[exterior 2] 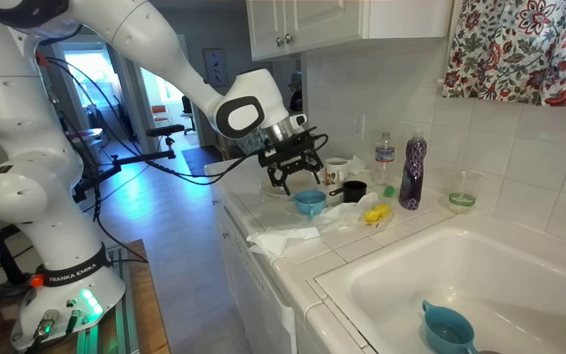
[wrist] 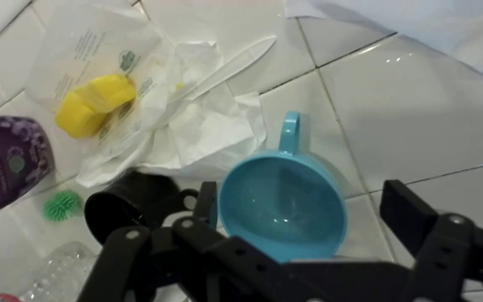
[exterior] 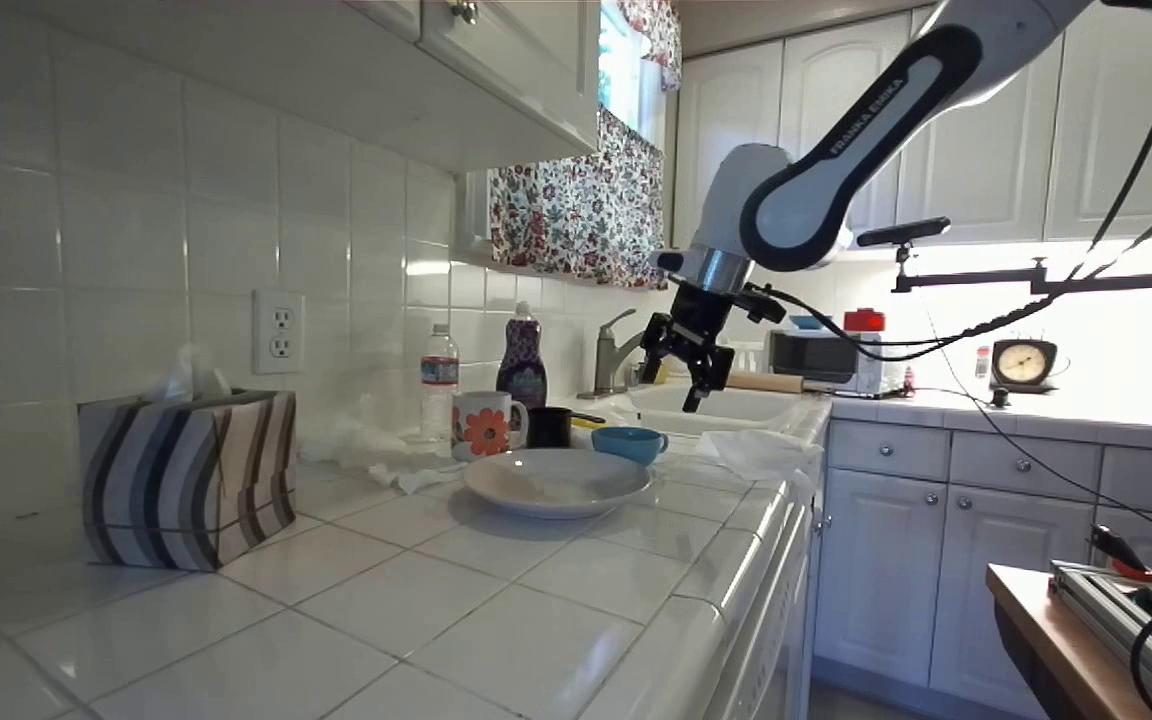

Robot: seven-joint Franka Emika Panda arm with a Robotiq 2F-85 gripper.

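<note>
My gripper is open and empty above a light blue cup on the white tiled counter. In the wrist view the cup lies between the spread fingers, nearer one finger, with its handle pointing up the picture. Whether that finger touches the rim cannot be told there. In both exterior views the gripper is above the counter near the cup. A black cup with a handle stands beside the blue one. A white plate and a flowered mug are close by.
A purple soap bottle, a clear water bottle and a plastic tumbler stand by the wall. A yellow piece, a plastic knife and crumpled wrappers lie near. Another blue cup is in the sink. A tissue box stands on the counter.
</note>
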